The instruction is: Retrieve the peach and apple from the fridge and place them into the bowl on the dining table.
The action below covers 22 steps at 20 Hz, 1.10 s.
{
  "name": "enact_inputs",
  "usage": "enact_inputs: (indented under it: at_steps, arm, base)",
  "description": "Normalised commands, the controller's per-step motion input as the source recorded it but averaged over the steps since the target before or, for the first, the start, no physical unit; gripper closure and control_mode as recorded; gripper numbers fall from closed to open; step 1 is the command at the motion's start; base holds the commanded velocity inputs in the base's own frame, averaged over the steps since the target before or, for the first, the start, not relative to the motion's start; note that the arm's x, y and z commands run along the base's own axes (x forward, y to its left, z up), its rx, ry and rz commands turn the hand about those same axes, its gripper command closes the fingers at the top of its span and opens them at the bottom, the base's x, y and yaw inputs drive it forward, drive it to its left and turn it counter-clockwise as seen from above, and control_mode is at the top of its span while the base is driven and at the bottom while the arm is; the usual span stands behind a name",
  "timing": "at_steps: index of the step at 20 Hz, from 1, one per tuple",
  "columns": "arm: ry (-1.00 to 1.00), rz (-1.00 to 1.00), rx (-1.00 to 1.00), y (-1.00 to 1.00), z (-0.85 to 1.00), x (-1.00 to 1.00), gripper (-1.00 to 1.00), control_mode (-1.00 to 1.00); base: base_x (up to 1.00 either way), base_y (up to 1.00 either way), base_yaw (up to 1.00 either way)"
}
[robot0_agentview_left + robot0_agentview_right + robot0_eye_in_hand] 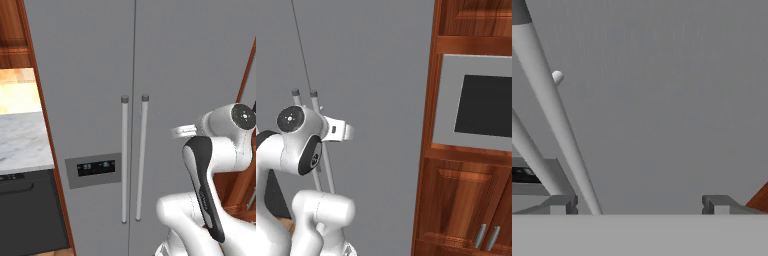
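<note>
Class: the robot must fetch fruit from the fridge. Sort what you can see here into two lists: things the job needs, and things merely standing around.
Needed for the job:
- tall matte grey two-door fridge, doors closed
- its long vertical bar handles
- end effector, open, facing the fridge door

Merely standing around:
- white-grey marble counter
- dark appliance beneath it
- reddish-brown wooden cabinets
- built-in grey oven

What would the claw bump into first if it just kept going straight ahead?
Most likely the flat grey door of the fridge. The open claw faces bare door panel, with the nearer bar handle off to one side. How far off the door lies is unclear.
</note>
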Motion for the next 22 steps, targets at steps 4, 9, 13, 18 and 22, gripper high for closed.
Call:
enact_inputs:
  at_steps: [4,9,13,18,22]
  arm:
    - [0.00,0.00,0.00,0.00,-0.01,0.00,-1.00,1.00]
    - [0.00,0.00,0.00,0.00,0.00,0.00,-1.00,1.00]
    - [0.00,0.00,0.00,0.00,0.00,0.00,-1.00,1.00]
    - [0.00,0.00,0.00,0.00,0.00,0.00,-1.00,1.00]
    - [0.00,0.00,0.00,0.00,0.00,0.00,-1.00,1.00]
  base:
    - [0.00,0.00,0.00]
    - [-0.23,0.05,0.00]
    - [-0.49,0.36,0.00]
    - [-0.42,0.48,0.00]
    - [-0.39,0.52,0.00]
